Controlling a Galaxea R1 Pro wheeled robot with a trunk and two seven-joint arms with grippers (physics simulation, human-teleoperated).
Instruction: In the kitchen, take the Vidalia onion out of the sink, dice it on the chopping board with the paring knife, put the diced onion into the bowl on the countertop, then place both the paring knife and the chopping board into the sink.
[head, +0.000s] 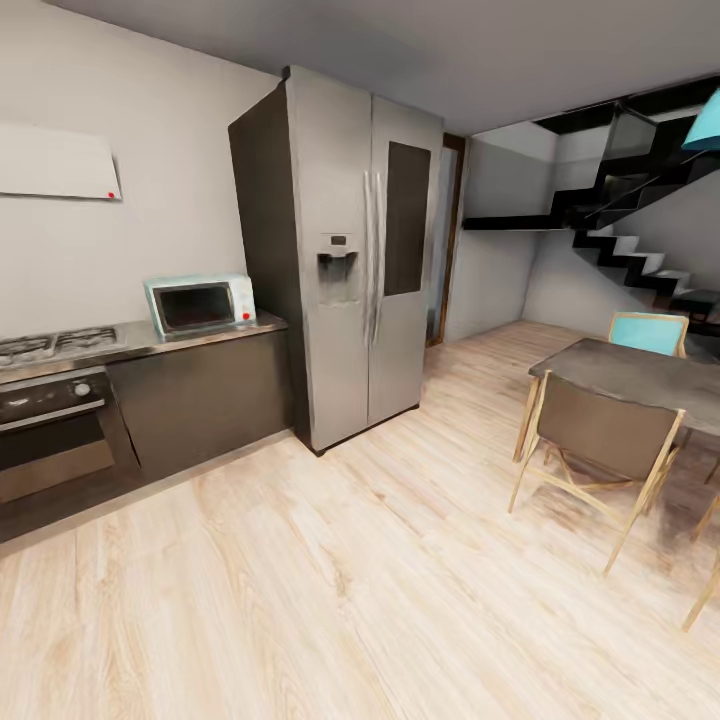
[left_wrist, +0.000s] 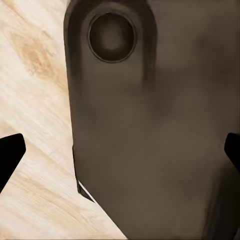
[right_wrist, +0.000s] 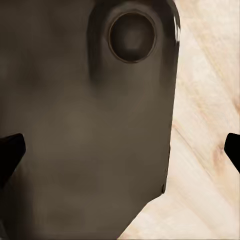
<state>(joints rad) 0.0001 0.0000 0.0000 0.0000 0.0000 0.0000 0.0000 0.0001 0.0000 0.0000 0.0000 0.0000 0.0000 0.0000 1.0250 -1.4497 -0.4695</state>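
Microwave (head: 200, 303) sits shut on the dark counter (head: 150, 340) beside the closed fridge (head: 355, 250). Left end effector (left_wrist: 120, 152) and right end effector (right_wrist: 120, 150) both gape wide, holding nothing.

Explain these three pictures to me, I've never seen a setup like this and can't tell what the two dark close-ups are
This is a simulated wheeled robot with two arms, each ending in a gripper. The big picture comes from its head camera, looking across a kitchen: a steel fridge, a microwave on a dark counter beside a hob and oven, and a dining table with chairs on a pale wood floor. The two close-ups come from cameras on the wrists, pointing down. The black tips at each picture's edges are the fingers of the left gripper and right gripper, spread wide and holding nothing. The brown shape is probably the robot's own body.
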